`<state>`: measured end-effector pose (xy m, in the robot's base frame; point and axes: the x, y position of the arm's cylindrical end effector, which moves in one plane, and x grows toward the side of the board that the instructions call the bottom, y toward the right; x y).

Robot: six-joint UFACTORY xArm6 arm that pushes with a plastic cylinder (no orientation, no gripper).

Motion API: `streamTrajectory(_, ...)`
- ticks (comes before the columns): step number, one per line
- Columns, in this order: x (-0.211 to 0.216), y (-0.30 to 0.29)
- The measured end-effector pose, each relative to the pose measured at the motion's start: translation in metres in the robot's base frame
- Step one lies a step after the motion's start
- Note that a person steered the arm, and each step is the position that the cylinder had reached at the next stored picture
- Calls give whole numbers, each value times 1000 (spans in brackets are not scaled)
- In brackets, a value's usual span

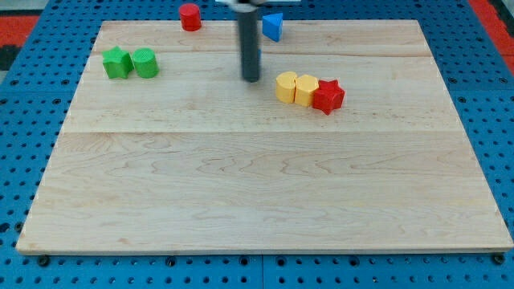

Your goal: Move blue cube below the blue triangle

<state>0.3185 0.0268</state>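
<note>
Presently my tip is resting on the bench in the upper middle, just below and to the view's left of the blue triangle, which is sitting at the top edge. The tool is a bare rod with no jaws to widen or narrow, and it is carrying nothing.

The blue cube is showing only as a sliver just to the view's right of the rod's shaft. It is mostly hiding behind the shaft.

Two yellow blocks are touching each other just to the right of my tip, with a red star pressing against them.

Judging the step: I am taking this as the approach, with no push underway. The next move is calling for getting behind the cube and sliding it under the triangle without nudging the triangle or the yellow pair.
</note>
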Motion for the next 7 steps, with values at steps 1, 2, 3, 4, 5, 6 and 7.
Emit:
streamTrajectory(1, -19, 25)
streamTrajectory(2, -13, -25)
streamTrajectory(3, 21, -57)
streamTrajectory(4, 4, -105)
streamTrajectory(5, -14, -56)
streamTrajectory(6, -41, -9)
streamTrajectory(7, -56, 7)
